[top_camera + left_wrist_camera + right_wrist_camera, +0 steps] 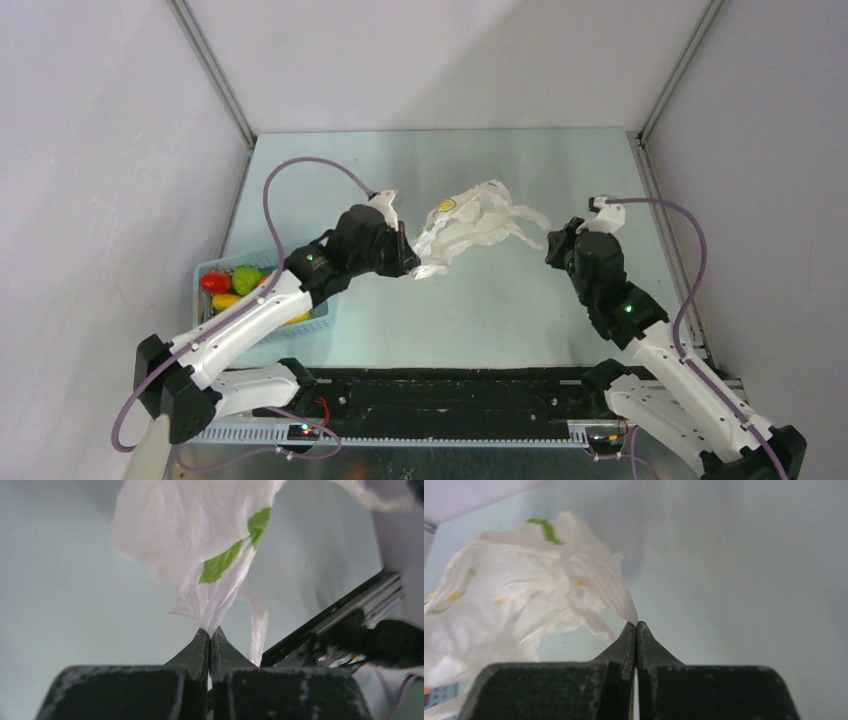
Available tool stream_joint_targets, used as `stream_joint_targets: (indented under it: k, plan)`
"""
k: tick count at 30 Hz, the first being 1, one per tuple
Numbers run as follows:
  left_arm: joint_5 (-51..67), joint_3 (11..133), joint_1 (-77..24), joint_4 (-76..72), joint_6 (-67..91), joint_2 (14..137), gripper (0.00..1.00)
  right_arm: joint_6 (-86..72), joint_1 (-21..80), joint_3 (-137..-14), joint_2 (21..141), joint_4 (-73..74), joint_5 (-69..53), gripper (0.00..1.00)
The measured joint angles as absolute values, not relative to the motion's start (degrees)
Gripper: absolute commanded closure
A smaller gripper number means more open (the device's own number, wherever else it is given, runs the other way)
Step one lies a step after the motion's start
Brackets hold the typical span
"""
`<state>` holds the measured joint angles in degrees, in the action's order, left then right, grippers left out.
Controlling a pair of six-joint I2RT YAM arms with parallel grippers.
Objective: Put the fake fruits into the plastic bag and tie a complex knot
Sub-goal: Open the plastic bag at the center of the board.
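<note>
The white plastic bag (470, 225) hangs crumpled between my two grippers above the middle of the table. My left gripper (412, 262) is shut on its lower left edge; the left wrist view shows the plastic (200, 540) pinched at the fingertips. My right gripper (550, 242) is shut on a strip-like tail of the bag (524, 605) at its right side. The fake fruits (232, 284), red, green and yellow ones, lie in the light blue basket (322, 317) at the left, partly hidden under my left arm. No knot shows.
The basket stands near the table's left edge, under the left forearm. A black rail (450, 390) runs along the near edge between the arm bases. Grey walls and metal posts (215, 75) close in the back and sides.
</note>
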<state>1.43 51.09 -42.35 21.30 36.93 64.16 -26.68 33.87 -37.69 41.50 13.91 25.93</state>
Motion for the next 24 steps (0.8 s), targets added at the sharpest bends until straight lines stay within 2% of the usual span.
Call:
stream_joint_targets:
  k: [4,9,16,18,20,21,22,23,24]
  plan:
    - [2.7,58.9,-41.9,31.8,25.9,65.8,1.0,-23.4,23.9,-41.2,44.9,16.3,21.8,1.0]
    - [-0.9,60.5,-41.3,39.3,16.8,68.4,1.0,-19.8,14.4,-44.4,48.8,16.4,19.5,1.0]
    - [-3.0,61.1,-41.1,40.6,9.4,72.2,1.0,-16.6,10.3,-47.8,54.8,15.9,18.0,1.0]
    - [-1.2,61.5,-41.1,40.0,8.5,72.4,1.0,-16.4,9.8,-48.8,56.4,15.9,17.7,0.94]
    - [1.1,62.2,-41.0,39.6,8.5,72.8,1.0,-16.4,9.4,-49.6,57.2,16.0,17.0,0.81]
    - [2.3,62.7,-40.9,39.3,8.6,73.2,1.0,-16.8,9.3,-49.9,57.3,16.0,16.5,0.67]
    - [3.3,63.0,-40.9,38.9,9.1,73.6,1.0,-17.1,9.2,-50.3,57.4,16.0,15.7,0.61]
    - [4.8,63.6,-40.9,38.3,9.7,74.1,1.0,-17.8,9.1,-50.7,57.4,16.0,14.9,0.48]
    - [6.0,63.9,-40.9,37.6,10.8,74.5,1.0,-18.6,9.1,-51.0,57.4,16.3,14.0,0.42]
